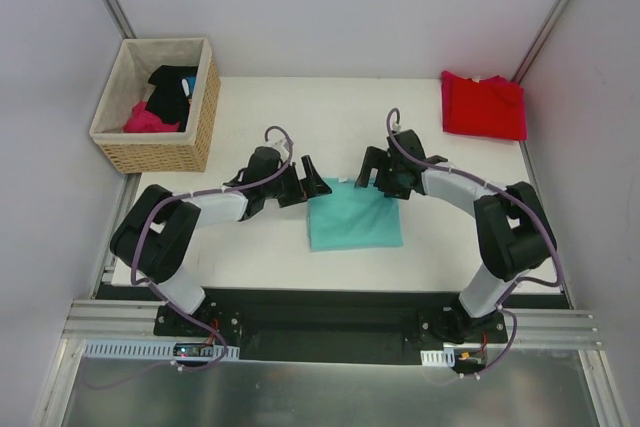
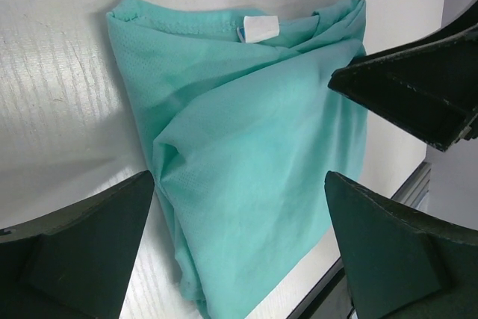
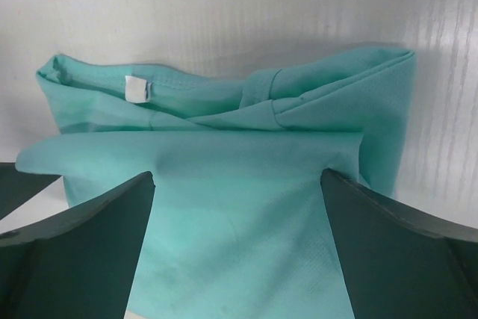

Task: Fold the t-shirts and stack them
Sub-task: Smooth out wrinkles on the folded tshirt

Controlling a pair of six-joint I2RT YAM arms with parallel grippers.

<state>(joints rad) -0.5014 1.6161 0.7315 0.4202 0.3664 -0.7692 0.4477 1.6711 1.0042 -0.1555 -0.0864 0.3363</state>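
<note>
The teal t-shirt [image 1: 354,224] lies folded into a rough square on the white table, between the two arms. Its collar edge with a white label [image 2: 258,28] faces the far side. The red t-shirt [image 1: 484,105] lies folded at the back right corner. My left gripper [image 1: 305,184] is open at the teal shirt's far left corner. In the left wrist view, the cloth [image 2: 254,147] lies below the left gripper [image 2: 239,181], ungripped. My right gripper [image 1: 373,178] is open at the far right corner. Its spread jaws hover over the cloth [image 3: 224,214] in the right wrist view, right gripper [image 3: 237,175] empty.
A wicker basket [image 1: 196,137] with a white liner stands at the back left, holding a black garment [image 1: 170,92] and a magenta-pink one [image 1: 148,119]. The table's near edge meets a black rail [image 1: 330,302] by the arm bases. Grey walls surround the table.
</note>
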